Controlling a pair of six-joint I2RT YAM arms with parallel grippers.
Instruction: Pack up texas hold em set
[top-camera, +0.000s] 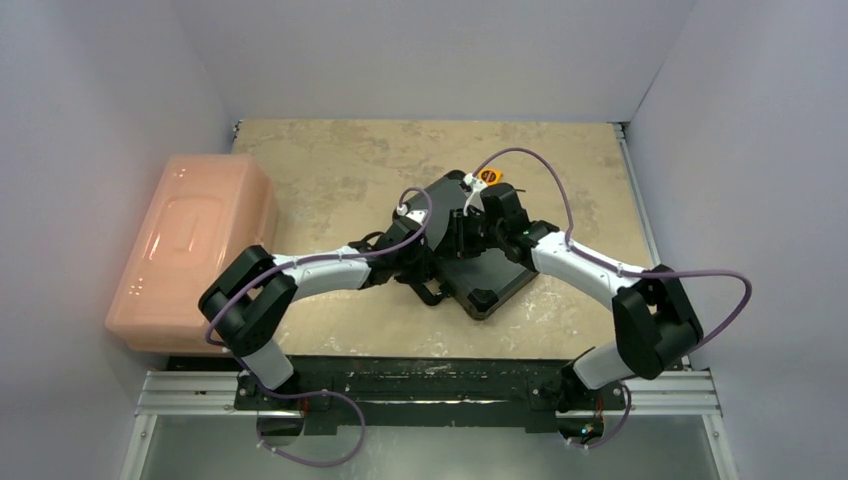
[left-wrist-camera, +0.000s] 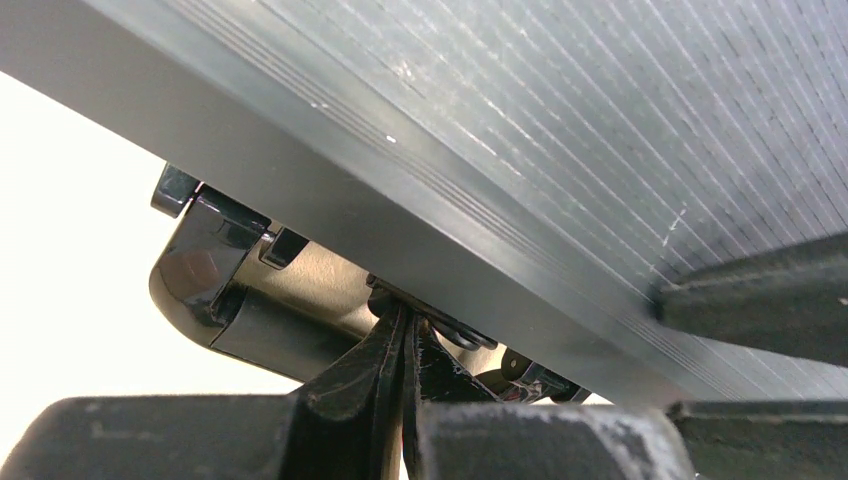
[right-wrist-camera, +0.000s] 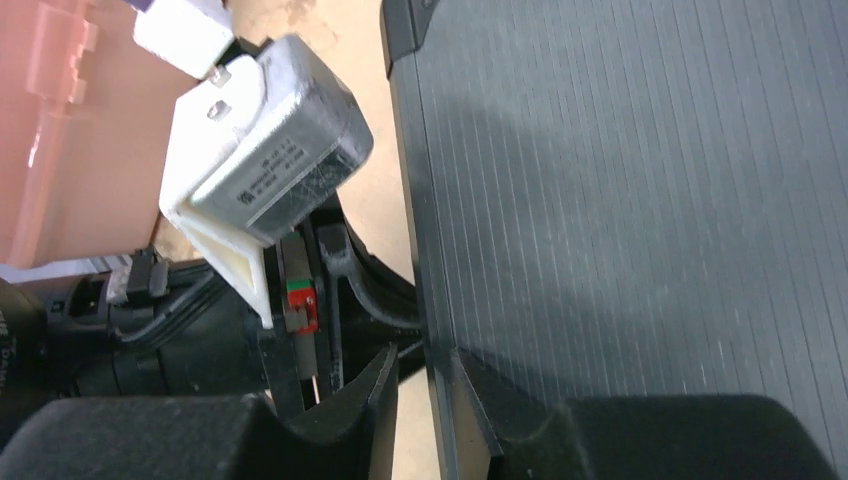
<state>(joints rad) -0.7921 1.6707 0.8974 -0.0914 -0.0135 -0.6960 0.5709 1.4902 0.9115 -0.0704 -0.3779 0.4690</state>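
The black hard case (top-camera: 492, 272) lies closed in the middle of the table, so its contents are hidden. My left gripper (top-camera: 432, 264) is at the case's left side. In the left wrist view its fingers (left-wrist-camera: 375, 360) are pressed together, tips (left-wrist-camera: 408, 318) at a small metal latch ring (left-wrist-camera: 465, 335) under the case rim (left-wrist-camera: 330, 190); the black handle (left-wrist-camera: 200, 275) is to the left. My right gripper (top-camera: 468, 232) is at the case's near-left edge. In the right wrist view it (right-wrist-camera: 420, 365) is slightly open, straddling the rim (right-wrist-camera: 432, 300) of the ribbed lid (right-wrist-camera: 640, 200).
A large pink plastic bin (top-camera: 190, 250) stands at the table's left edge and shows in the right wrist view (right-wrist-camera: 60, 120). A yellow tape measure (top-camera: 491, 179) lies just behind the case. The left arm's wrist camera block (right-wrist-camera: 265, 155) is close beside my right gripper.
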